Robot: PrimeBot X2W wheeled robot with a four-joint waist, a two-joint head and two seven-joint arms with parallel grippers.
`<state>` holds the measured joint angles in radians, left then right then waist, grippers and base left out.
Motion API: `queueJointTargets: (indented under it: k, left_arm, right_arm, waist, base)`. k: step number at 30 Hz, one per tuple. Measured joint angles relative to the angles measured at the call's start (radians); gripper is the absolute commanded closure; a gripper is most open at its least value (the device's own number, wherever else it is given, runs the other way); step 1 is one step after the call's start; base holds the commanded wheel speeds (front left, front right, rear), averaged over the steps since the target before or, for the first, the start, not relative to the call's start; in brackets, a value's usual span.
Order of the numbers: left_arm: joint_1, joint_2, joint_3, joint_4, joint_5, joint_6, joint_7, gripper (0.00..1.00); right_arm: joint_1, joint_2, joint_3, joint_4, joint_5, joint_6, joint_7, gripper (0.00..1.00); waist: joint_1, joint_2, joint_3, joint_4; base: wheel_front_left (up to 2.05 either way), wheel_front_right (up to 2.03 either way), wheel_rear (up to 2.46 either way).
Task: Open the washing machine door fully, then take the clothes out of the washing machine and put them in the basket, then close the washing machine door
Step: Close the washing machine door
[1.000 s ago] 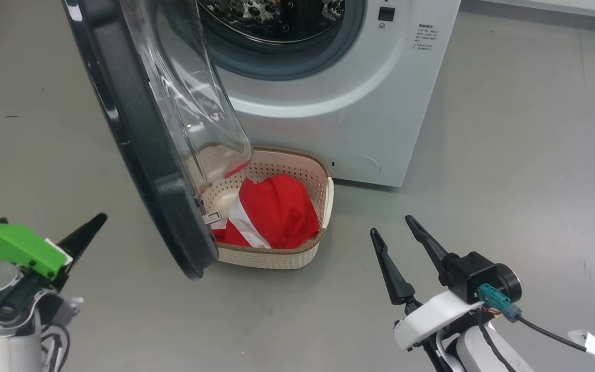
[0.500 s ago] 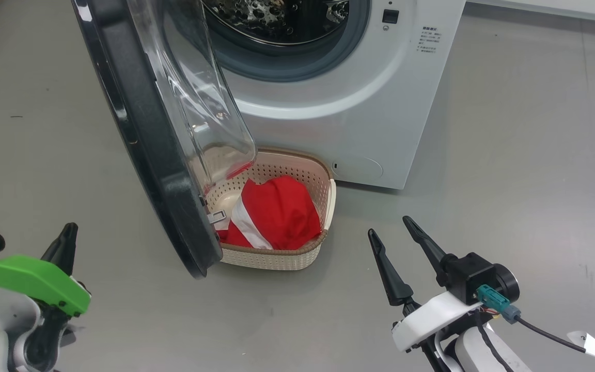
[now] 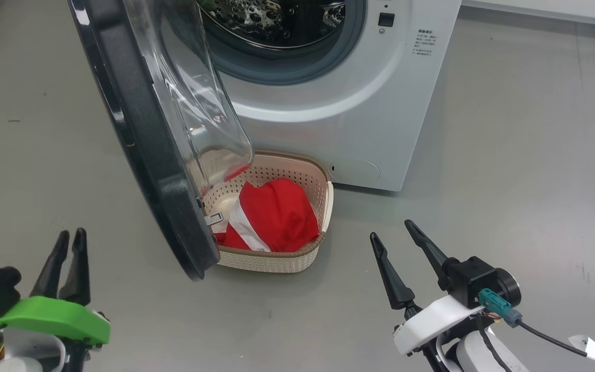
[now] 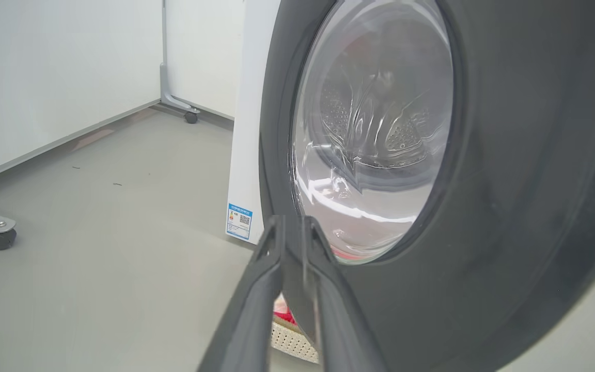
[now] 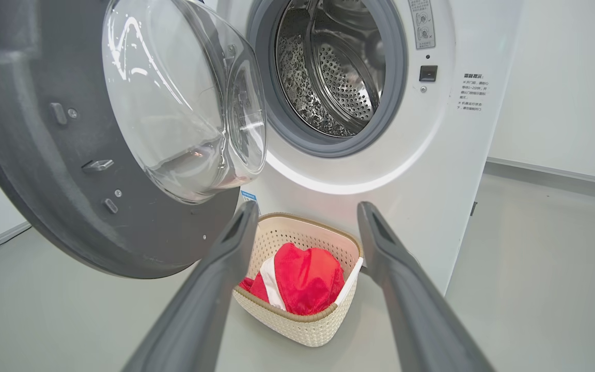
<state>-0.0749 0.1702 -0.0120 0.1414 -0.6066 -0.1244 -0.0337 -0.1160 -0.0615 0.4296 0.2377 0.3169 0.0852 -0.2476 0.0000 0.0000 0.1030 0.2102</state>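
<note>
Noting left gripper (image 3: 72,232) low over the grey floor (image 3: 509,155), fingers parted by a thin slit only, nothing between them, tips aimed at the outer face of the washing machine door (image 3: 137,139) and apart from it. Right gripper (image 3: 391,229) spread wide, empty, standing off to the right of the basket (image 3: 287,261). Clothes (image 3: 277,217) already heaped in the basket: red fabric, white stripe, soft and light, no further handling judged necessary. Drum (image 3: 271,20) showing bare perforated steel, ringed by grey rubber gasket (image 3: 297,72). Remaining step, judged: closing the door. Door swung wide from the washing machine (image 3: 359,119), lower rim overhanging the basket's left side; clearance on the swing not readable. Expecting a stiff, hinged, fairly heavy part: broad glossy black rim, likely slippery, so pushing flat rather than pinching. Best contact judged on the outer rim near the free edge, away from the hinge. Avoiding the bulging clear glass bowl (image 3: 199,119): smooth, curved, fragile.
</note>
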Motion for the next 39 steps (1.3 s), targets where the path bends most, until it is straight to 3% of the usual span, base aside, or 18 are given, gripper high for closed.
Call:
queueJointTargets:
  k: [16, 39]
  left_arm:
    - [0.046, 0.006, -0.059, 0.041, 0.069, 0.000, -0.165, 0.00]
    - [0.055, 0.022, -0.089, 0.081, 0.085, -0.001, -0.197, 0.00]
  right_arm:
    - [0.002, 0.001, -0.005, -0.004, 0.000, 0.000, -0.004, 0.00]
    - [0.012, 0.002, -0.006, -0.004, 0.000, 0.002, -0.004, 0.00]
  waist:
    - [0.0000, 0.0000, -0.004, -0.002]
    - [0.0000, 0.0000, -0.024, -0.002]
  base:
    - [0.00, 0.00, 0.00]
    - [0.00, 0.00, 0.00]
